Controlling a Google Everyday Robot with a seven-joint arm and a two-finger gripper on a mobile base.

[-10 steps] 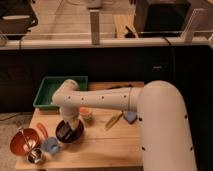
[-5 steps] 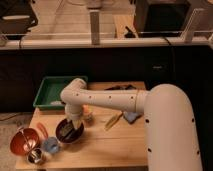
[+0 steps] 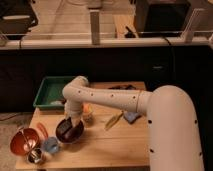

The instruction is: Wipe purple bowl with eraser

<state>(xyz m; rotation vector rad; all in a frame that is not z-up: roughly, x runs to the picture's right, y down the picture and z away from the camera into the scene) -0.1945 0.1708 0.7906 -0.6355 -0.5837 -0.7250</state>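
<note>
The purple bowl [image 3: 69,132] sits on the wooden table [image 3: 110,147], left of centre, its dark round rim showing. My white arm reaches from the right and bends down over it. The gripper [image 3: 71,121] hangs right above the bowl's inside, at its back rim. The eraser is hidden; I cannot make it out under the gripper.
An orange-red bowl [image 3: 24,140] stands at the table's left edge, with a small blue cup [image 3: 50,145] and a metal cup [image 3: 34,156] beside it. A green tray [image 3: 52,93] lies at the back left. A yellow item [image 3: 113,120] and a blue block [image 3: 131,117] lie right of the bowl.
The arm's elbow has shifted slightly right and the gripper has moved a little across the purple bowl. The bowl and other items stay put.
</note>
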